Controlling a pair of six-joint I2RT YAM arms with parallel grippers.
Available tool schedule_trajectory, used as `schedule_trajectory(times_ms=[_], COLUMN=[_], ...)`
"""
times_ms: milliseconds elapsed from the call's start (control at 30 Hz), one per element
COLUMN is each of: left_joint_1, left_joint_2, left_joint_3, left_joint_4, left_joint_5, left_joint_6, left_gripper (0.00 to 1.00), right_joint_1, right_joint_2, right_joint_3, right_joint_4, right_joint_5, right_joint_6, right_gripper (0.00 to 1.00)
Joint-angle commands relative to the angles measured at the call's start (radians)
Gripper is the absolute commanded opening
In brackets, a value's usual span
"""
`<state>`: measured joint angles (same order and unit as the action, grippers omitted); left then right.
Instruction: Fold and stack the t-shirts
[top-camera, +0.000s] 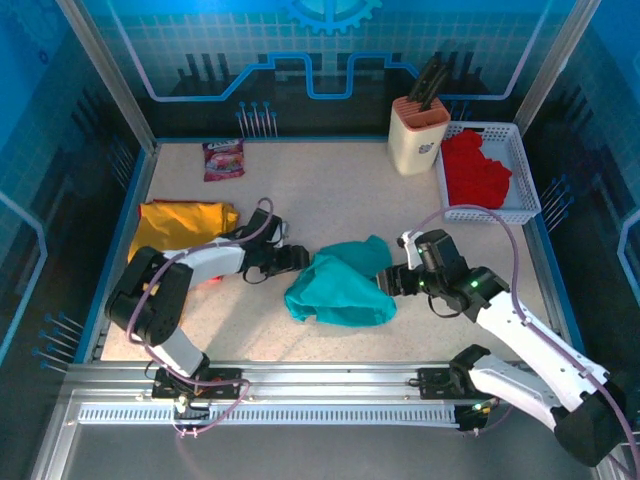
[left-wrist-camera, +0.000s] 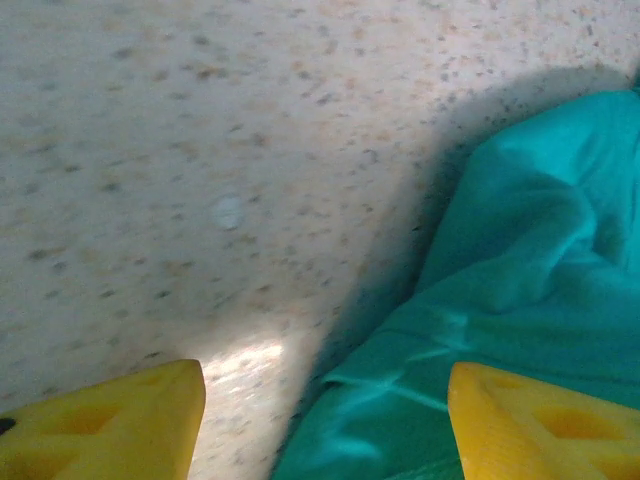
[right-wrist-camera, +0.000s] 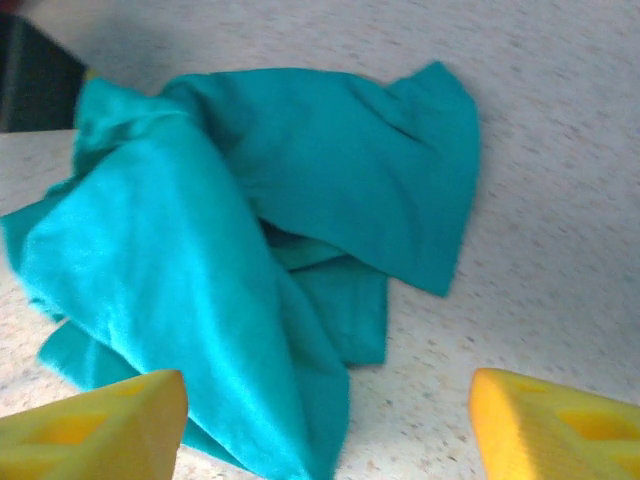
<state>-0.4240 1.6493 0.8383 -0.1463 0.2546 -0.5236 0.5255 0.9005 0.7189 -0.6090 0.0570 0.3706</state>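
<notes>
A crumpled teal t-shirt (top-camera: 342, 285) lies mid-table, also seen as teal cloth (left-wrist-camera: 520, 300) and a bunched teal heap (right-wrist-camera: 250, 250). My left gripper (top-camera: 297, 259) sits at its left edge, open, yellow fingertips (left-wrist-camera: 120, 425) wide apart with the cloth's edge between them. At the shirt's right edge my right gripper (top-camera: 392, 280) is open, fingertips (right-wrist-camera: 545, 425) spread over cloth and bare table. A yellow t-shirt (top-camera: 180, 222) lies folded at the left. A red t-shirt (top-camera: 474, 170) rests in the white basket (top-camera: 527, 195).
A beige knife block (top-camera: 418, 135) stands at the back beside the basket. A pink snack packet (top-camera: 223, 159) lies at the back left. Something small and red pokes out under the left arm (top-camera: 208, 281). Blue walls enclose the table.
</notes>
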Motion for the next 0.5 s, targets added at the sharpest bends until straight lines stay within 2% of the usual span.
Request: schedule_trajectory(times_ms=[0,167,333,467], left_joint_1=[-0.032,-0.048,-0.048,-0.062], left_joint_2=[0.016,-0.014,-0.102,-0.127], left_joint_3=[0.056,0.045,0.004,0.007], left_joint_4=[0.043,0.047,0.040,0.029], left_joint_5=[-0.021,-0.033,-0.045,-0.017], left_joint_6=[-0.009,-0.017,-0.006,0.001], left_gripper=[0.66,0.61,0.61,0.67], right_joint_1=[-0.054,-0.182,-0.182,-0.171], right_joint_2=[0.026,0.221,0.491,0.654], right_joint_3=[-0.012,-0.014,0.052,0.117], right_joint_4=[-0.002,0.204,0.364,0.411], right_joint_5=[0.075,-0.074,-0.142,-0.138], right_joint_6=[0.109,0.154,0.145,0.145], right_gripper=[0.82,0.79,0.73,0.70])
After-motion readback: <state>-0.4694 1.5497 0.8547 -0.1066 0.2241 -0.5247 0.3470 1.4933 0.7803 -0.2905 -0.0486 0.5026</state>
